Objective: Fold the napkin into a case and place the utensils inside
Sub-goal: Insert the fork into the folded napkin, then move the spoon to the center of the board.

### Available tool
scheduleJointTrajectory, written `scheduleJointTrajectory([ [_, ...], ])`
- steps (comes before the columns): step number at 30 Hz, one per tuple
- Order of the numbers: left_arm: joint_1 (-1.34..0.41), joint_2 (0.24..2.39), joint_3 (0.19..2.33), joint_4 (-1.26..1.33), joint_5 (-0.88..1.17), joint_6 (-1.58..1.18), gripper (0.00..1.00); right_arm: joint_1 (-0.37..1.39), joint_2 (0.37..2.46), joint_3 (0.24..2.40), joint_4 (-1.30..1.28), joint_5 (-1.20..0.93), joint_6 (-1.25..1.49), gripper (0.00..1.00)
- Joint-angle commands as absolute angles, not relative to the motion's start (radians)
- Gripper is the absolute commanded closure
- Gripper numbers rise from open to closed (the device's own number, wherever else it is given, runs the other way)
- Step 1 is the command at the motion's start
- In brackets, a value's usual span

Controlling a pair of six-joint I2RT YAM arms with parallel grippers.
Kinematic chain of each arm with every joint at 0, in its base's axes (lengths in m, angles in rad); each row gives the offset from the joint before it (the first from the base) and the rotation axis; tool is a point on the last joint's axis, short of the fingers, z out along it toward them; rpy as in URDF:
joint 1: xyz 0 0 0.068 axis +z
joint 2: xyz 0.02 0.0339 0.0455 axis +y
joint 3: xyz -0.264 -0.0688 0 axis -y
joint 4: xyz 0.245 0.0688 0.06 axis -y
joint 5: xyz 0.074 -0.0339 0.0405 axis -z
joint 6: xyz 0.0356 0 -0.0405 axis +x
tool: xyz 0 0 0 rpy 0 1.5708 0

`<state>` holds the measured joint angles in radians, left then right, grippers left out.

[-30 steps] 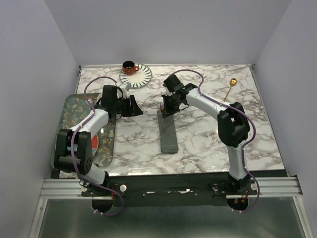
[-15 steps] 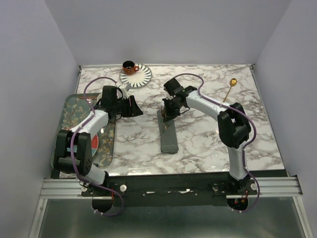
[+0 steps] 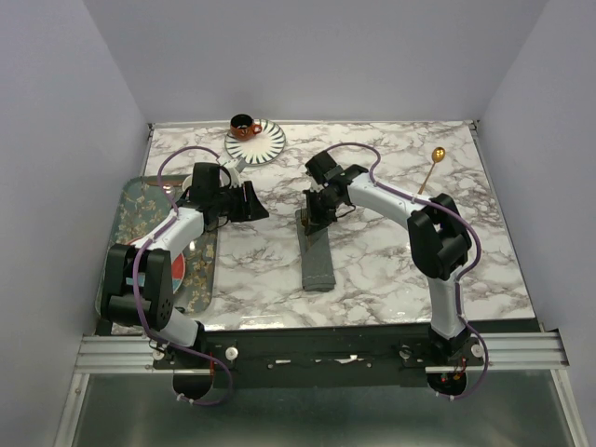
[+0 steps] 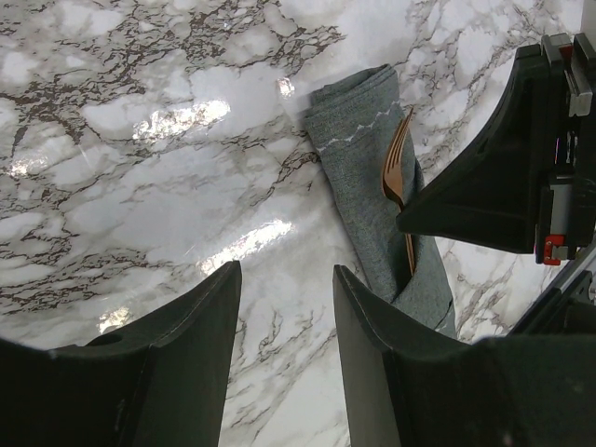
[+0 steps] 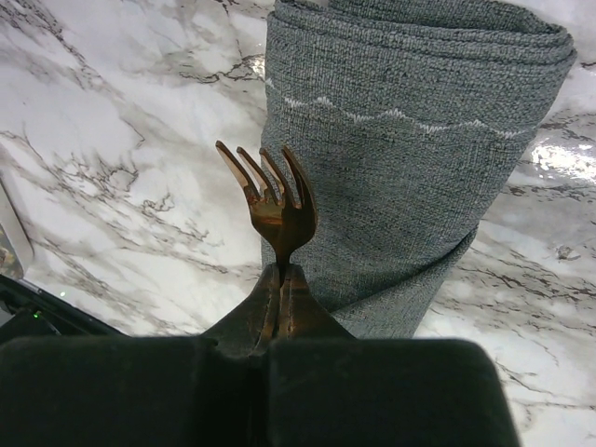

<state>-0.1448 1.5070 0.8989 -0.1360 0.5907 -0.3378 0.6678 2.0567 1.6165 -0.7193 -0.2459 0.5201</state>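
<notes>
The napkin (image 3: 317,256) lies folded as a long narrow grey case (image 5: 400,140) in the middle of the table. My right gripper (image 5: 281,275) is shut on the neck of a copper fork (image 5: 275,200), with the tines sticking out over the cloth. It hovers at the case's far end (image 3: 317,207). In the left wrist view the fork (image 4: 399,168) lies along the case (image 4: 363,177), and its handle end is tucked into the napkin's fold. A gold spoon (image 3: 434,166) lies at the far right. My left gripper (image 4: 284,279) is open over bare marble, left of the case (image 3: 256,200).
An orange cup (image 3: 245,126) stands on a striped saucer (image 3: 265,144) at the far edge, behind the left arm. A patterned tray (image 3: 140,209) lies along the table's left side under the left arm.
The right gripper with the fork has shifted slightly over the case's far end. The left arm has not moved.
</notes>
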Motion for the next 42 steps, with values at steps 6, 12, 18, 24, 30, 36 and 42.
scheduleJointTrajectory([
  [6,-0.138,1.483,0.882,-0.124,0.594,-0.324,0.46,0.677,2.069,1.591,-0.73,-0.284,0.555,0.99],
  [12,-0.138,1.483,0.874,-0.123,0.598,-0.322,0.46,0.678,2.089,1.588,-0.732,-0.281,0.56,0.91],
  [18,-0.138,1.485,0.874,-0.132,0.604,-0.316,0.46,0.678,2.085,1.597,-0.736,-0.265,0.566,0.74],
  [24,-0.138,1.493,0.9,-0.169,0.609,-0.292,0.46,0.675,2.048,1.657,-0.764,-0.207,0.54,0.6],
  [30,-0.138,1.477,0.917,-0.196,0.611,-0.261,0.46,0.568,1.916,1.703,-0.772,-0.166,0.439,0.49],
  [36,-0.138,1.479,0.937,-0.207,0.609,-0.241,0.46,0.231,1.874,1.683,-0.75,-0.071,0.301,0.38],
  [42,-0.137,1.5,0.969,-0.219,0.615,-0.236,0.46,-0.038,1.971,1.761,-0.747,-0.006,0.239,0.14],
])
